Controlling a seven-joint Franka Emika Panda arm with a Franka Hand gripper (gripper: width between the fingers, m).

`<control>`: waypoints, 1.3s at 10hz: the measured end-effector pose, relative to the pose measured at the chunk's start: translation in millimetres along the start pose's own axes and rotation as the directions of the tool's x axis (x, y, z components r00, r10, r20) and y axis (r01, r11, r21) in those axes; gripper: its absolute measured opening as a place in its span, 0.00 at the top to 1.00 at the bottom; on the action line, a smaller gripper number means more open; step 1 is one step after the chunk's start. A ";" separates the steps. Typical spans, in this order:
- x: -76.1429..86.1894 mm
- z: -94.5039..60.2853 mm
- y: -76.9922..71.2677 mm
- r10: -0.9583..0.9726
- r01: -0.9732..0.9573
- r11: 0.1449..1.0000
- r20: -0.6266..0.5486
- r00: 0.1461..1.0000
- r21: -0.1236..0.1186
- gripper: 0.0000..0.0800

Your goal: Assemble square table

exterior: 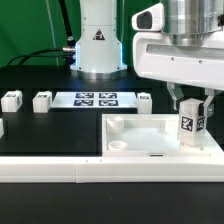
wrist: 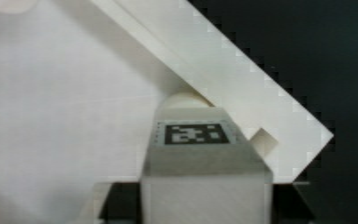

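Note:
The square table top [exterior: 135, 148] is a large white slab with a raised rim, lying at the front of the black table. My gripper [exterior: 192, 100] is shut on a white tagged leg [exterior: 190, 125] and holds it upright at the slab's corner on the exterior view's right. In the wrist view the leg [wrist: 202, 155] sits between my dark fingers [wrist: 126, 200], its tag facing the camera, against the slab's rim [wrist: 220, 70]. Three more legs lie at the exterior view's left: two [exterior: 11, 99], [exterior: 42, 100] further back and one [exterior: 2, 128] at the left edge.
The marker board [exterior: 97, 99] lies flat behind the slab. A small white block [exterior: 145, 99] sits beside it. A long white rail [exterior: 60, 172] runs along the front edge. The arm's base [exterior: 97, 45] stands at the back.

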State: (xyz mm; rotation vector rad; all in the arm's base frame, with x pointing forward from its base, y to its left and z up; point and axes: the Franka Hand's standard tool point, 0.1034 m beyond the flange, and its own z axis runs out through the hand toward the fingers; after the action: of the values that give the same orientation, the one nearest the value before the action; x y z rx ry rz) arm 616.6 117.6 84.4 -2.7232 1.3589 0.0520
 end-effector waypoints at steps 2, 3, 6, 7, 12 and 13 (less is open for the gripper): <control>-1.3 0.3 -0.6 0.122 -0.122 0.993 -0.003 0.993 -0.002 0.64; -1.2 0.3 -0.6 0.161 -0.161 0.987 0.000 0.987 0.001 0.64; -3.2 0.7 -1.5 0.164 -0.164 0.986 0.005 0.986 0.002 0.31; -4.2 1.0 -1.4 0.077 -0.077 0.997 0.006 0.997 -0.001 0.23; -8.4 1.8 -3.4 -0.386 0.387 0.922 0.020 0.922 -0.015 0.19; -8.8 2.0 -3.5 -0.458 0.458 0.889 0.020 0.889 -0.016 0.19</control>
State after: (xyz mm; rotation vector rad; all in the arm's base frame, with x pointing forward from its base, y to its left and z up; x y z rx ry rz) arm 614.1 126.9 83.3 -2.9734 0.6778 0.0506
